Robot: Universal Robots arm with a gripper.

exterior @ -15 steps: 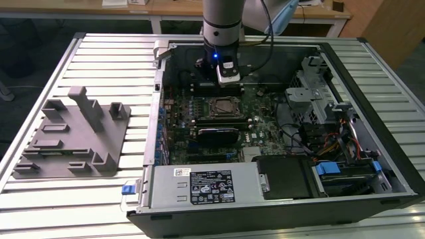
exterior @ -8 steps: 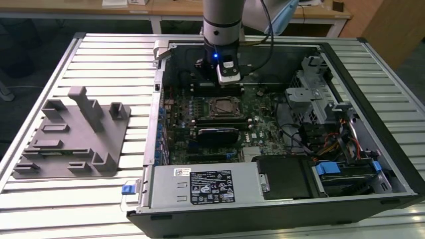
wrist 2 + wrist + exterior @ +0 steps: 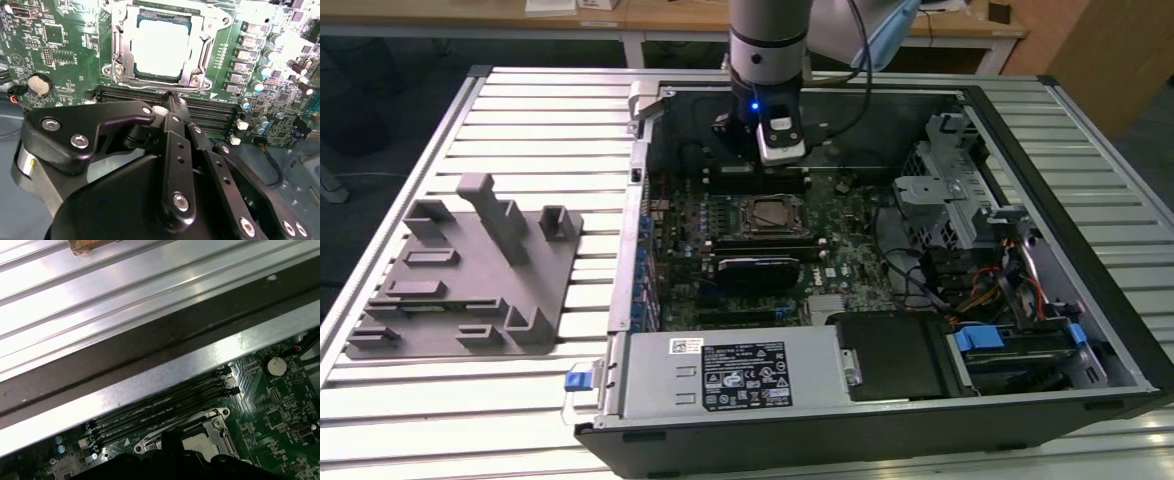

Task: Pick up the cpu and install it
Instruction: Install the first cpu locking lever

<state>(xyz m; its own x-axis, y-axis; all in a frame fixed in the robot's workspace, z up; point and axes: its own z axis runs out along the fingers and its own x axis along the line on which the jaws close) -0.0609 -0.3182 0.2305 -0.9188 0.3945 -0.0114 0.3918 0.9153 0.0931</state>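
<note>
In the second wrist view the cpu (image 3: 157, 50), a flat square with a bright silver top, lies inside the metal-framed socket (image 3: 117, 65) on the green motherboard (image 3: 55, 45). My gripper (image 3: 172, 98) hovers above the memory slots beside the socket, its black fingers (image 3: 176, 150) pressed together with nothing between them. In the exterior view the gripper (image 3: 775, 152) hangs inside the open computer case, just behind the socket (image 3: 767, 213). The first wrist view shows the socket (image 3: 220, 427) with the cpu (image 3: 199, 442) partly hidden by the gripper's dark body.
The black case (image 3: 1067, 190) walls surround the board. Drive cages and cables (image 3: 961, 220) fill the exterior view's right, and a power supply (image 3: 734, 370) sits at the front. A grey fixture block (image 3: 467, 270) stands on the slatted table at the exterior view's left.
</note>
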